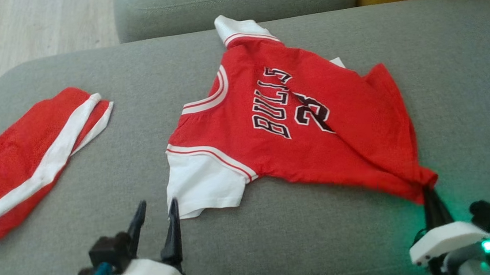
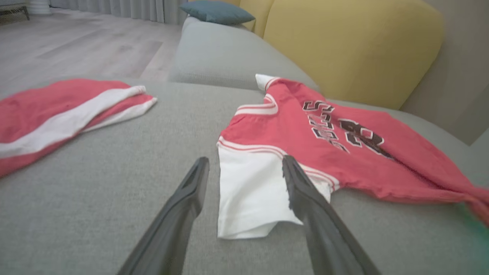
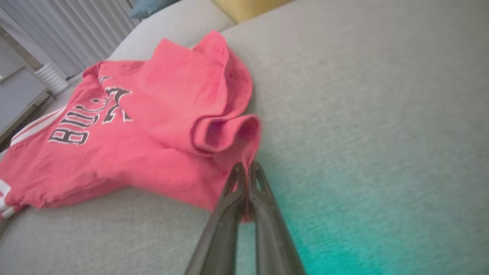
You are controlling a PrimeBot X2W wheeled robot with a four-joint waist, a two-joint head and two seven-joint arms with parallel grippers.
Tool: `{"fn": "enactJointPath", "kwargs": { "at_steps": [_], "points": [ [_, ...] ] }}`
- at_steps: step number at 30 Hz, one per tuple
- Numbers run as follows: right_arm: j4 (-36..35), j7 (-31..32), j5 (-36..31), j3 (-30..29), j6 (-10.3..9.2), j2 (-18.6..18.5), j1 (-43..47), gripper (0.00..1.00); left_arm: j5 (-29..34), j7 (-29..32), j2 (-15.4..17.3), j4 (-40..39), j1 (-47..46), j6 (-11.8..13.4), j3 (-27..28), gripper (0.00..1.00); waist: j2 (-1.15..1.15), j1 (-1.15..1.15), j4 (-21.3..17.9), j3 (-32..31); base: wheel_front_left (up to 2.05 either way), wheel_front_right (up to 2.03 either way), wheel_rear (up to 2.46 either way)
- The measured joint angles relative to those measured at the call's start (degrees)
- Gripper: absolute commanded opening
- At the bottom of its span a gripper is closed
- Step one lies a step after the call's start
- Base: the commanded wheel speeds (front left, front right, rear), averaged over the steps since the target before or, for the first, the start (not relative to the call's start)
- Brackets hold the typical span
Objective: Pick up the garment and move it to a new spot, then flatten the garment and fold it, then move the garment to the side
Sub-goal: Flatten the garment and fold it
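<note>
the red jersey (image 1: 297,124) lies rumpled mid-sofa (image 1: 347,243), unfolded. right gripper (image 1: 427,194) is clamped on its near hem corner; left gripper (image 1: 157,222) gapes, just short of its white sleeve (image 1: 202,183). flattening's barely started, folding and shifting remain.

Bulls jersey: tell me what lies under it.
The Bulls jersey lies on the grey sofa cushion, which shows all round it. A white scrap peeks out at its far edge. Whatever else is beneath is covered by the cloth.
</note>
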Motion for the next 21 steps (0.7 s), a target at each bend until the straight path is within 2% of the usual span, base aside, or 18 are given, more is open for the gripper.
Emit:
{"fn": "enactJointPath", "kwargs": {
  "at_steps": [7, 12, 19, 21],
  "points": [
    [-6.0, 1.4, -5.6, -5.8, 0.00, 0.0, -0.1, 0.00, 0.0, 0.1, 0.0, 11.4, -1.8, 0.9, -0.4, 1.00, 0.00, 0.00, -1.1, 0.1, 0.00, 0.00, 0.00],
    [-8.8, 3.4, -5.6, -6.1, 0.00, 0.0, -0.1, 0.00, -0.1, 0.2, -0.1, 15.0, -5.1, 0.7, -0.5, 1.00, 0.00, 0.00, -1.4, 0.5, 0.00, 0.00, 0.00],
    [-12.4, 5.8, -5.5, -4.8, 0.00, 0.0, 0.2, 0.00, -1.5, 0.7, -0.3, 19.1, -8.4, -2.7, -2.4, 1.00, 0.00, 0.00, -2.3, 1.4, 0.00, 0.00, 0.00],
    [-13.4, 6.4, -5.4, -4.4, 0.00, 0.0, 0.3, 0.00, -1.5, 1.5, -0.5, 21.3, -9.2, -1.7, -2.3, 1.00, 0.00, 0.00, -2.8, 1.7, 0.00, 0.00, 0.00]
  ]
}}
